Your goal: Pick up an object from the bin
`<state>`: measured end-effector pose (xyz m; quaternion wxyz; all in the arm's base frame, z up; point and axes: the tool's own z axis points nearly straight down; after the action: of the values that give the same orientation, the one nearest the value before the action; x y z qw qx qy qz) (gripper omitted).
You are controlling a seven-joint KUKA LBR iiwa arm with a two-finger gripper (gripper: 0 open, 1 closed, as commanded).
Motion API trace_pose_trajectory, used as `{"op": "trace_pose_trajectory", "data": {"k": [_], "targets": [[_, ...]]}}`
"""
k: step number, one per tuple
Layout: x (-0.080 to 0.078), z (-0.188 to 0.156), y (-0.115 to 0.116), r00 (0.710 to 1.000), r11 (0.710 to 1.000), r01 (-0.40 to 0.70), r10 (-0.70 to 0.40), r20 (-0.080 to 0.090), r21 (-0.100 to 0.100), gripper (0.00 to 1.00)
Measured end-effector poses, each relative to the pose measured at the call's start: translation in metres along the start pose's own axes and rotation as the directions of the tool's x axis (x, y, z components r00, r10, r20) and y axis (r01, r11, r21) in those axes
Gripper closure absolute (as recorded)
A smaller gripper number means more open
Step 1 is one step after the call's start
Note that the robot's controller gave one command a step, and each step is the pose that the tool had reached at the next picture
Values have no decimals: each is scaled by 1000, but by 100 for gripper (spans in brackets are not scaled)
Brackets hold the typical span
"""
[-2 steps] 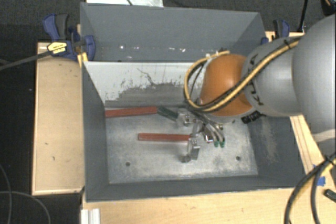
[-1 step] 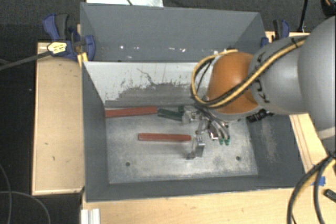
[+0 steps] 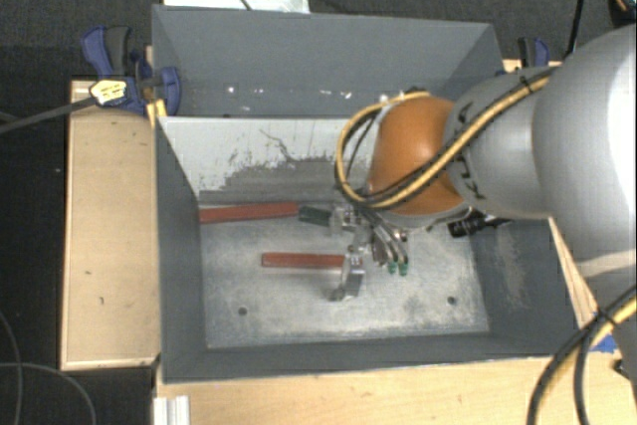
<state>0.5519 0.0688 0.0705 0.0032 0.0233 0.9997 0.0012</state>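
My gripper (image 3: 347, 282) is down near the bin floor in the middle of the bin. A short red-brown bar (image 3: 299, 261) lies flat on the floor, and its right end reaches the gripper. Whether the bar is held I cannot make out. A longer red-brown bar (image 3: 249, 212) lies along the foot of the back wall on the left. A small dark green piece (image 3: 317, 214) sits at that bar's right end, just left of the wrist.
The arm with its orange cover and looped cables hangs over the right half of the bin and hides the floor beneath it. Bare grey floor shows at the front and front left.
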Motion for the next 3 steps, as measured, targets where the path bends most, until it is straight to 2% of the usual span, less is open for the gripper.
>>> {"op": "trace_pose_trajectory", "data": {"k": [1,2,3], "targets": [[7,0,1,999,999,32,-32,-7,2,0],[-1,0,-14,1000,1000,-3,3,-1,2,0],[-1,0,-13,1000,1000,-1,1,-1,1,100]]}}
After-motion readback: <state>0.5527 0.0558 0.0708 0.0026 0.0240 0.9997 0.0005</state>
